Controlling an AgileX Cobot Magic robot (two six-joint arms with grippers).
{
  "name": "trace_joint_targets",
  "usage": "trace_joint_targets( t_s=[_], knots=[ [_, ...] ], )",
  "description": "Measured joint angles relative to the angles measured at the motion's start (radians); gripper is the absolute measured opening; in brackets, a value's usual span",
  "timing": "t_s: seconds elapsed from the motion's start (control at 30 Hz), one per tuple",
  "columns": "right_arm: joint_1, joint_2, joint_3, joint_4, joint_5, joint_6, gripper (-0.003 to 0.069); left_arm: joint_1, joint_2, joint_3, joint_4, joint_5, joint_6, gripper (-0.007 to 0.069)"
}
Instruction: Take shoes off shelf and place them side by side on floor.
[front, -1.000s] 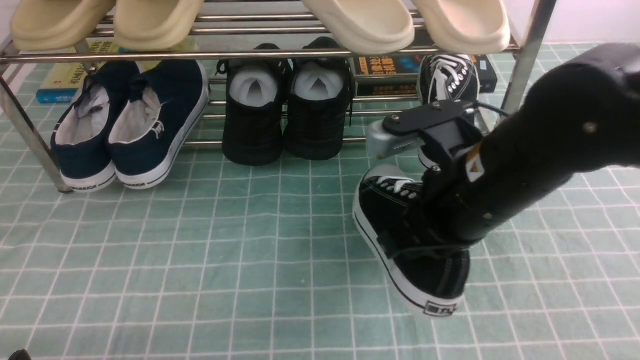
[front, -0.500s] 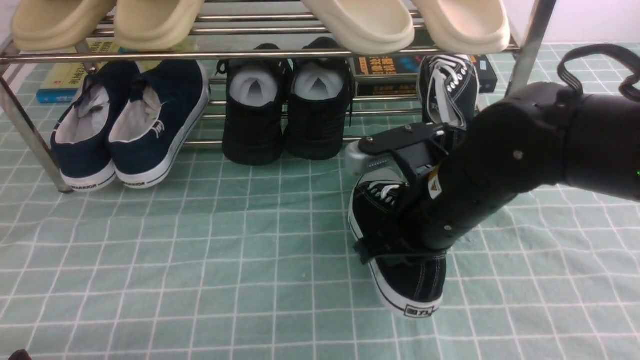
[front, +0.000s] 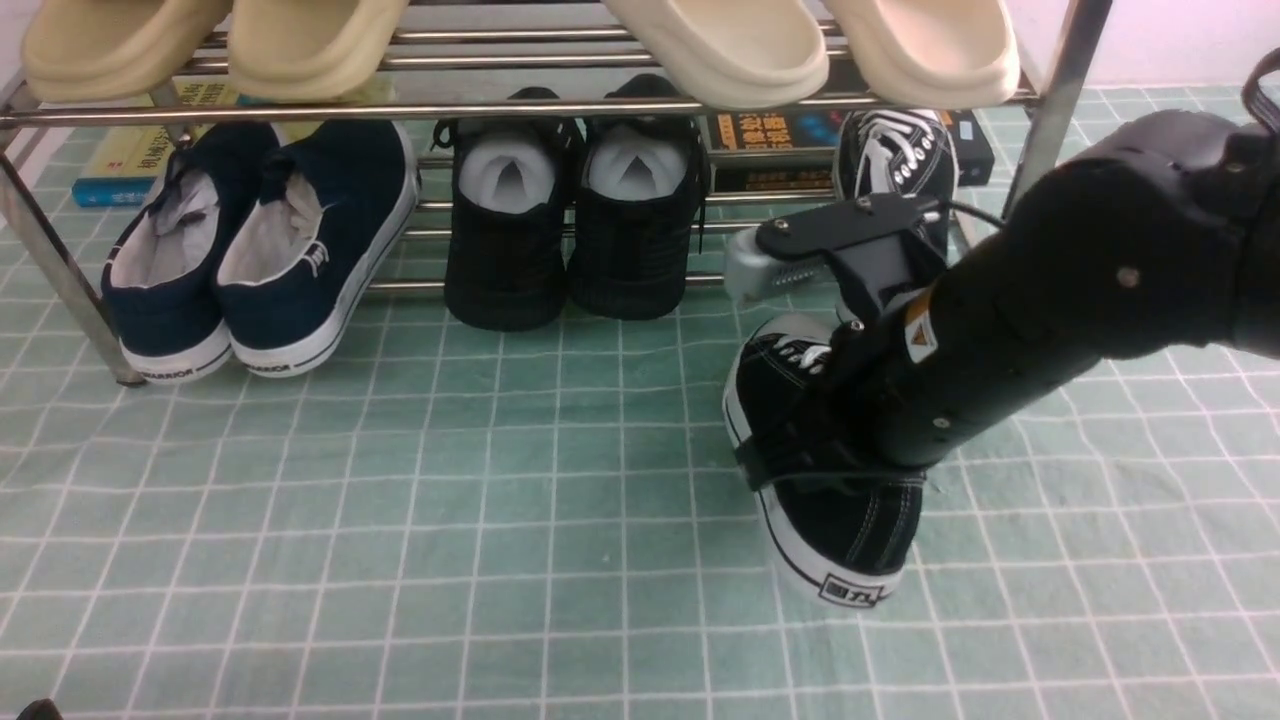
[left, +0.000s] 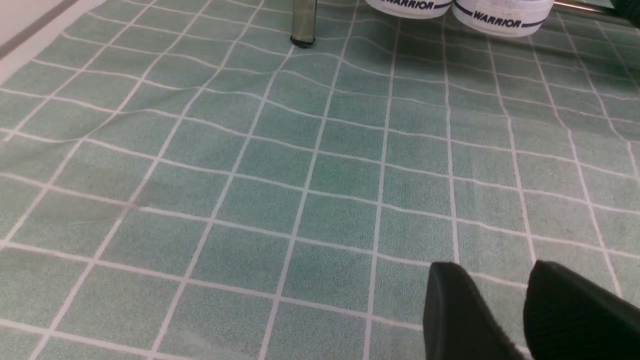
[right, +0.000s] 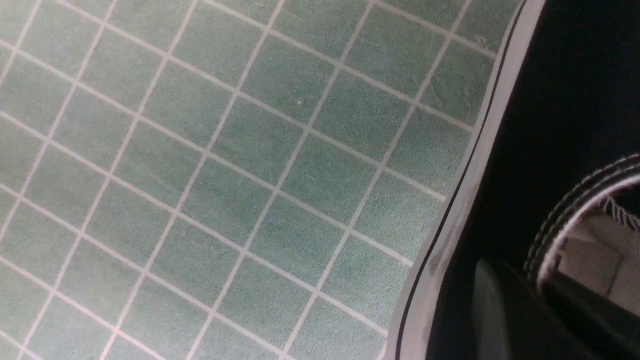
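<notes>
One black sneaker (front: 840, 520) with white laces and sole is down at the green grid floor (front: 400, 520), heel toward me. My right gripper (front: 800, 470) is shut on its side wall. In the right wrist view one finger lies outside the canvas and one inside the sneaker (right: 550, 125), gripper (right: 520, 280). Whether the sole rests on the cloth I cannot tell. The other sneaker (front: 895, 150) stands on the lower tier of the silver shelf (front: 500, 108), behind my right arm. My left gripper (left: 495, 280) hovers open over bare floor (left: 300, 175).
Navy slip-ons (front: 260, 240) and all-black shoes stuffed with paper (front: 575, 220) sit on the lower tier. Beige slippers (front: 720, 45) fill the top tier. Books (front: 790, 140) lie behind the rack. Slanted shelf legs (front: 60, 280) (front: 1060, 100) stand at both sides.
My right gripper swung the sneaker left, then back to the right and a little toward the shelf. The left gripper was already open and has not moved.
</notes>
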Motion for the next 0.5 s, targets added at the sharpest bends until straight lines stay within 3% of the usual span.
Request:
trace_joint_targets(
  t_s=[0.37, 0.5],
  knots=[
    [0.0, 0.114, 0.0, 0.033, -0.09, 0.0, 0.0045, 0.0, 0.0, 0.0, 0.0, 0.0, 0.0, 0.0242],
    [0.0, 0.12, -0.001, 0.079, -0.101, 0.0, 0.0143, 0.0, 0.0, 0.0, 0.0, 0.0, 0.0, 0.0242]
  ],
)
